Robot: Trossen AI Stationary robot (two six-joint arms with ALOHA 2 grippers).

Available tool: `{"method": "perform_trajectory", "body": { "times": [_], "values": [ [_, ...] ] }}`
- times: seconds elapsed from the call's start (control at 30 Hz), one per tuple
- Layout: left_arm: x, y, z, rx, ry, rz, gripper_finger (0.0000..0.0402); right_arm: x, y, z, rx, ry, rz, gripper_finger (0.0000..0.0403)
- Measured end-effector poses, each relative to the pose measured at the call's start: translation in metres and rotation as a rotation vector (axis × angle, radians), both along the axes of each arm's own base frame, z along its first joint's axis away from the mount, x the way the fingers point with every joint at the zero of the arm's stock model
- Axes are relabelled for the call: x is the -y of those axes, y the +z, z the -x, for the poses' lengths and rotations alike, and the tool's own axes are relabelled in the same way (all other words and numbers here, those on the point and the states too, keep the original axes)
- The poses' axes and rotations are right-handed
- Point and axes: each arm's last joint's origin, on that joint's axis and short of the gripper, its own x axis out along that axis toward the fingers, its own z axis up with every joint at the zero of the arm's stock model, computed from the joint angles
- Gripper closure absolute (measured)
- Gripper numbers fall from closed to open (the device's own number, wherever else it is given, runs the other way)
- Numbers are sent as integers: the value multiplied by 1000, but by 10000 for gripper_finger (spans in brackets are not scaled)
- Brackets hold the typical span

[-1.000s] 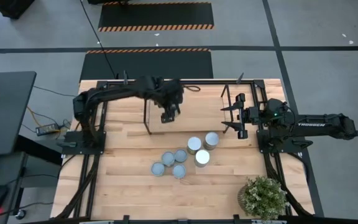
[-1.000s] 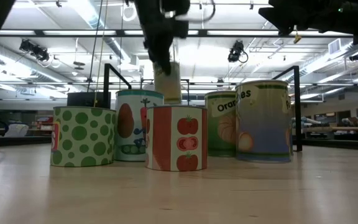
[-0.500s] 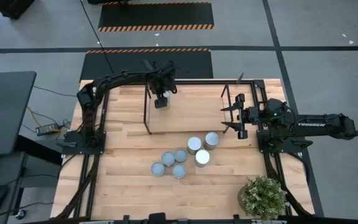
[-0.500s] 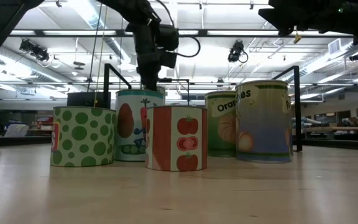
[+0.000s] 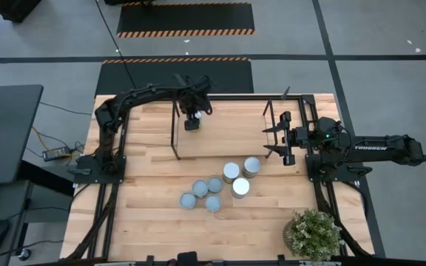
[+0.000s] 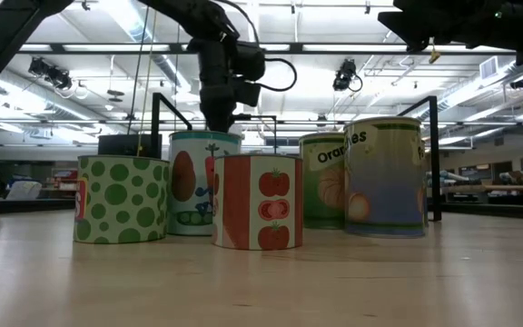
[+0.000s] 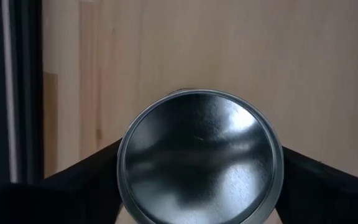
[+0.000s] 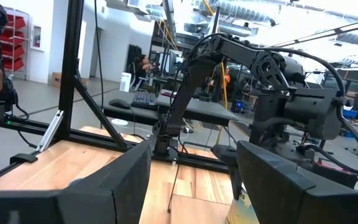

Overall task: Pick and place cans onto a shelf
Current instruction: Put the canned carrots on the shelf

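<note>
My left gripper (image 5: 191, 121) is shut on a can with a shiny silver top (image 7: 201, 155), over the light wood inside the shelf (image 5: 176, 137), near its far left post. In the low view the gripper (image 6: 218, 111) shows behind the other cans, and they hide the held can. Several cans (image 5: 231, 172) stand upright in a cluster on the table's middle; the low view shows their labels (image 6: 257, 200). My right gripper (image 5: 278, 137) hovers open and empty at the shelf's right end. My left gripper pinches the can's side wall (image 7: 122, 163) between its two fingers (image 7: 89, 171), just under the top rim, on opposite sides. The fingers come from above, pointing down. The can is upright, top up; I cannot tell whether its base is on the wood.
Thin dark shelf posts (image 6: 432, 154) and rods (image 7: 14, 93) stand close beside the held can and around the right gripper (image 8: 73, 62). A potted plant (image 5: 313, 233) stands at the table's near right corner. Bare wood (image 5: 146, 199) lies left of the can cluster.
My left gripper has carried the can a little toward the table's far edge and slightly to the left, within the shelf's far left part. It has stayed shut on the can, which has stayed upright.
</note>
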Motion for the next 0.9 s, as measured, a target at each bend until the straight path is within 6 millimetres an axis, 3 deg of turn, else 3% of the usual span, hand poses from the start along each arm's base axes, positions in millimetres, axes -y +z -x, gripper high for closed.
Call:
{"method": "perform_trajectory", "body": {
  "times": [0.4,0.9],
  "values": [
    [13,1,-5,-69,-29,-115,9,0,0,0,0,0,0,157],
    [26,28,-17,-12,-75,-178,6,0,0,0,0,-1,0,157]
  ]
}}
